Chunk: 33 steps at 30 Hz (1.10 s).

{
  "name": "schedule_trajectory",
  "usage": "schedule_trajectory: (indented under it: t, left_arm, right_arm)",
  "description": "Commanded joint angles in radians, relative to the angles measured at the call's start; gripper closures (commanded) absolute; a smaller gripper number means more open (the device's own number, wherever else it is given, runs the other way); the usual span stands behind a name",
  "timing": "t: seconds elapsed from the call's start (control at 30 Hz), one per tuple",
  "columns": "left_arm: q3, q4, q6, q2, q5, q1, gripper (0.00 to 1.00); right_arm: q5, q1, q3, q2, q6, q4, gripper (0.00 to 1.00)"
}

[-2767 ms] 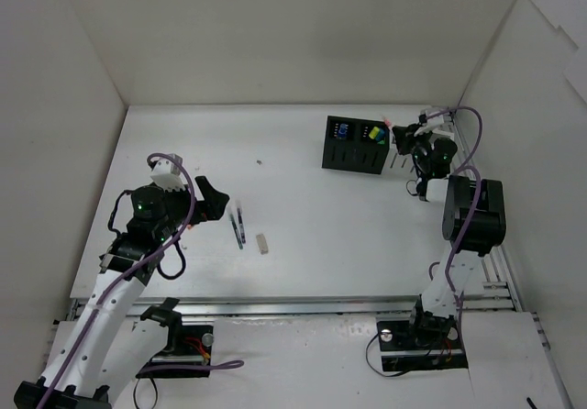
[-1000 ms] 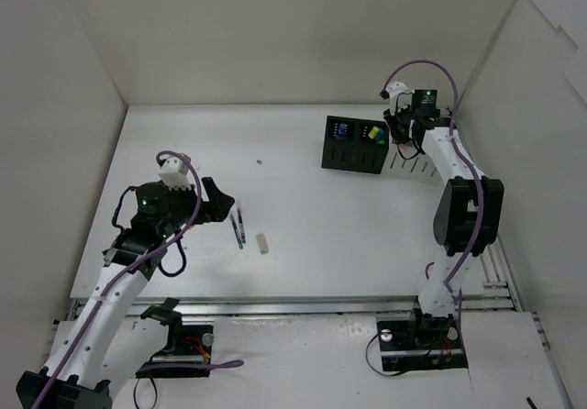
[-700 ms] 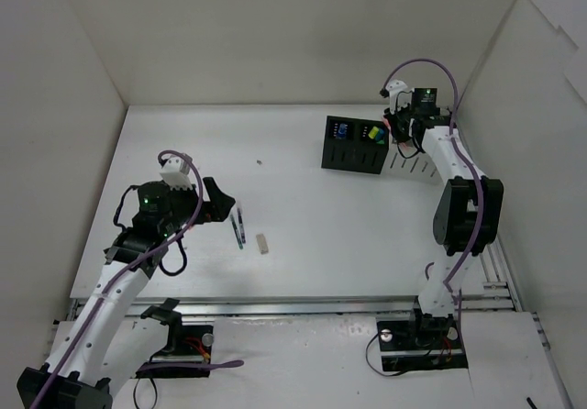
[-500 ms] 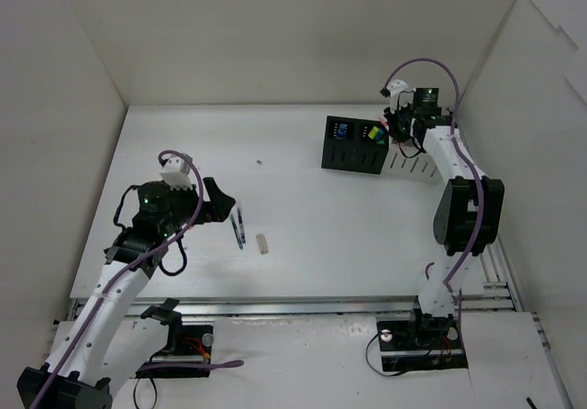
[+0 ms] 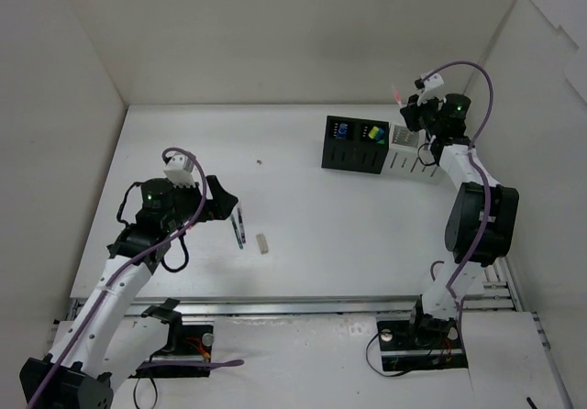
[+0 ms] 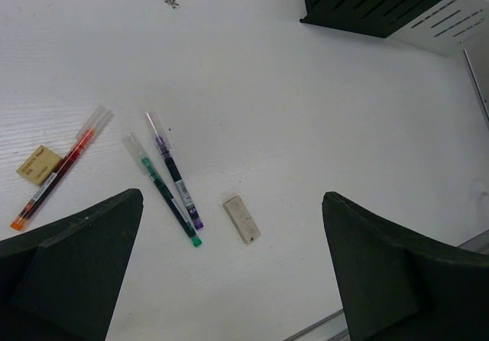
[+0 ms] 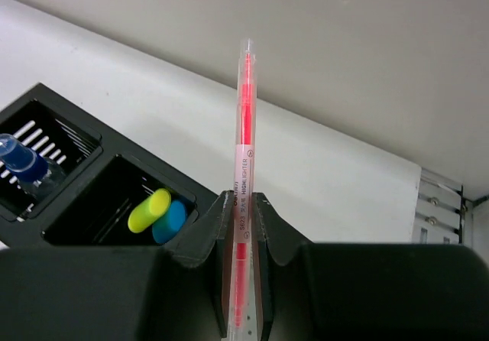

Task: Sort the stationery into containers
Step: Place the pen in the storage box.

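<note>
My right fingers (image 7: 218, 222) pinched a thin red highlighter pen (image 7: 244, 142) with a clear barrel and printed label; my left fingers (image 6: 76, 257) stood spread.

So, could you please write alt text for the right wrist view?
The right gripper, shut, holds a thin red pen that runs straight up the frame. At lower left stands a black two-compartment box: one compartment holds a blue-capped bottle, the other a yellow highlighter and a blue highlighter.
</note>
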Motion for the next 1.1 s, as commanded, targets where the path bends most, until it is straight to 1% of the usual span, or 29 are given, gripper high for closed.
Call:
schedule_trajectory:
  t: [0.0, 0.03, 0.3, 0.43, 0.6, 0.63, 0.7, 0.73, 0.77, 0.83, 0.87, 0.9, 0.93, 1.03, 1.07]
  left_arm:
    - [0.052, 0.077, 0.009, 0.009, 0.016, 0.001, 0.01]
    - [0.051, 0.075, 0.010, 0.010, 0.015, 0.001, 0.01]
    - [0.063, 0.077, 0.007, 0.024, 0.013, 0.001, 0.01]
    - [0.057, 0.075, 0.006, 0.024, 0.007, 0.001, 0.00]
    - [0.059, 0.071, 0.003, 0.021, 0.006, 0.001, 0.01]
    - [0.059, 0.071, 0.003, 0.019, 0.006, 0.001, 0.00]
    - [0.059, 0.066, 0.001, 0.013, 0.006, 0.001, 0.01]
    - [0.059, 0.063, 0.001, 0.010, 0.006, 0.001, 0.01]
    - [0.057, 0.057, 0.004, 0.003, 0.004, 0.001, 0.01]
    - [0.059, 0.043, 0.003, -0.011, -0.002, 0.001, 0.01]
    - [0.059, 0.042, 0.003, -0.013, -0.003, 0.001, 0.01]
    - [0.062, 0.035, 0.003, -0.017, -0.007, 0.001, 0.01]
    - [0.065, 0.029, 0.004, -0.021, -0.010, 0.001, 0.00]
    - [0.072, 0.006, 0.006, -0.033, -0.025, 0.001, 0.01]
    - [0.075, -0.007, 0.006, -0.043, -0.033, 0.001, 0.01]
  right_arm:
    - [-0.078, -0.019, -0.025, -0.037, 0.078, 0.289, 1.00]
    - [-0.080, -0.023, -0.034, -0.030, 0.088, 0.336, 1.00]
    - [-0.078, -0.034, -0.124, 0.023, 0.065, 0.465, 1.00]
    - [-0.124, -0.049, -0.175, 0.037, 0.057, 0.504, 1.00]
    - [-0.142, -0.055, -0.215, 0.023, 0.057, 0.530, 1.00]
    - [-0.153, -0.060, -0.226, 0.020, 0.062, 0.531, 0.98]
    - [-0.167, -0.062, -0.236, 0.005, 0.065, 0.534, 0.90]
    - [-0.172, -0.063, -0.250, -0.010, 0.068, 0.537, 0.76]
    - [-0.176, -0.063, -0.255, -0.018, 0.071, 0.537, 0.75]
    - [-0.182, -0.065, -0.272, -0.049, 0.080, 0.537, 0.62]
    - [-0.187, -0.066, -0.275, -0.059, 0.086, 0.537, 0.54]
    - [-0.190, -0.066, -0.279, -0.075, 0.103, 0.536, 0.43]
    - [-0.192, -0.069, -0.285, -0.108, 0.112, 0.537, 0.40]
    - [-0.195, -0.063, -0.287, -0.182, 0.157, 0.536, 0.14]
    - [-0.195, -0.062, -0.287, -0.205, 0.179, 0.534, 0.03]
